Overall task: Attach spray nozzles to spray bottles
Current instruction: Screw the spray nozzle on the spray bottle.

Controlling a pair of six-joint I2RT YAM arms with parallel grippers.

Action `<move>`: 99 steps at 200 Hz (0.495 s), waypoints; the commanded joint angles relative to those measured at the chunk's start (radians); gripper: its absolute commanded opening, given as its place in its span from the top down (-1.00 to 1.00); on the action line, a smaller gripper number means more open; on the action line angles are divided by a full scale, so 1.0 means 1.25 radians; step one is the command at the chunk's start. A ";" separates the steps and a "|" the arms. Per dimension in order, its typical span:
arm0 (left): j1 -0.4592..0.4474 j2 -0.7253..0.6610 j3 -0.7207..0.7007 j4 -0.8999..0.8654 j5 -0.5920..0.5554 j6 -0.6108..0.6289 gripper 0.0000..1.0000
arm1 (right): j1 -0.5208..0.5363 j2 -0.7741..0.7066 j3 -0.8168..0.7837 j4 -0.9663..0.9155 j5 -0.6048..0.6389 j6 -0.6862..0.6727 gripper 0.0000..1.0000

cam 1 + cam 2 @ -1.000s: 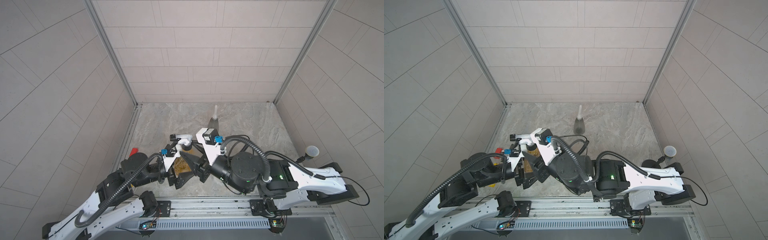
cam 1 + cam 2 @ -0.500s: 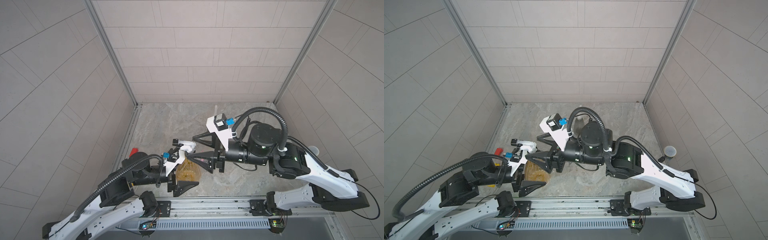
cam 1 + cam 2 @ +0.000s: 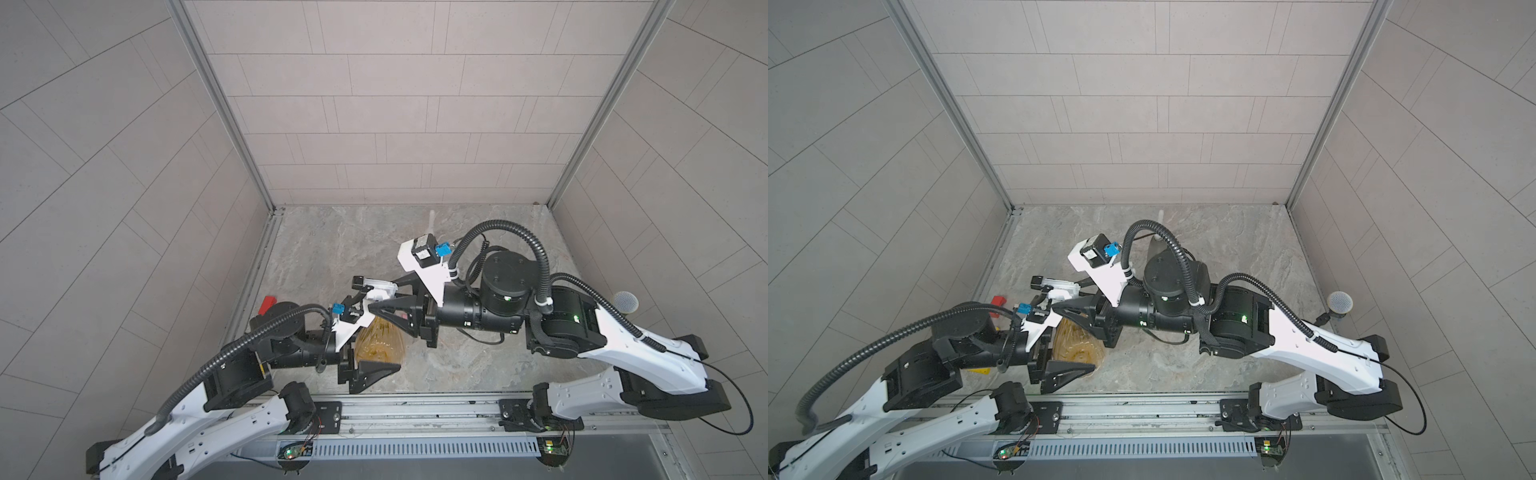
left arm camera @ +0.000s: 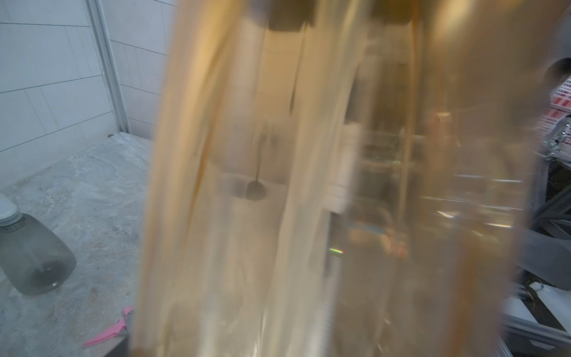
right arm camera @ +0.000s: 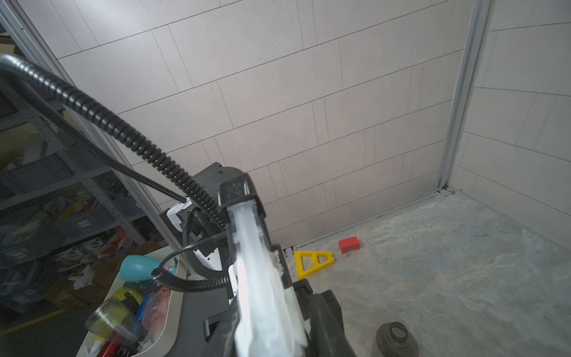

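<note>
Far grey bottle [image 4: 37,256] is capped; our left gripper [image 3: 384,341] clasps the amber bottle [image 3: 1077,345], our right gripper [image 3: 380,297] pinches its black-and-white nozzle [image 3: 376,289]; the open grey bottle [image 5: 395,340] lacks one.

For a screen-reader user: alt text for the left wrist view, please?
A blurred amber bottle fills most of the frame, close to the camera. Beside it, a grey bottle with a white top stands on the stone floor, and a pink piece lies nearby.

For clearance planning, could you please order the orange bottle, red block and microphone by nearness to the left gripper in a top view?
1. orange bottle: held in the left gripper.
2. red block: off to the left.
3. microphone: far off to the right.
</note>
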 commanded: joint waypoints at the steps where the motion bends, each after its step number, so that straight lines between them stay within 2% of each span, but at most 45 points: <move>1: 0.005 -0.008 0.010 0.056 -0.103 -0.006 1.00 | 0.042 -0.011 -0.026 0.010 0.105 0.021 0.53; 29: 0.004 -0.006 0.008 0.057 -0.225 0.003 1.00 | 0.105 0.021 -0.050 0.033 0.281 0.084 0.53; 57: 0.005 0.011 0.005 0.060 -0.272 0.008 1.00 | 0.159 0.107 -0.009 0.031 0.445 0.139 0.51; 87: 0.004 0.003 -0.001 0.062 -0.283 0.003 1.00 | 0.164 0.129 0.001 0.045 0.475 0.160 0.36; 99: 0.004 -0.006 -0.001 0.054 -0.281 -0.001 1.00 | 0.164 0.101 -0.022 0.057 0.475 0.145 0.16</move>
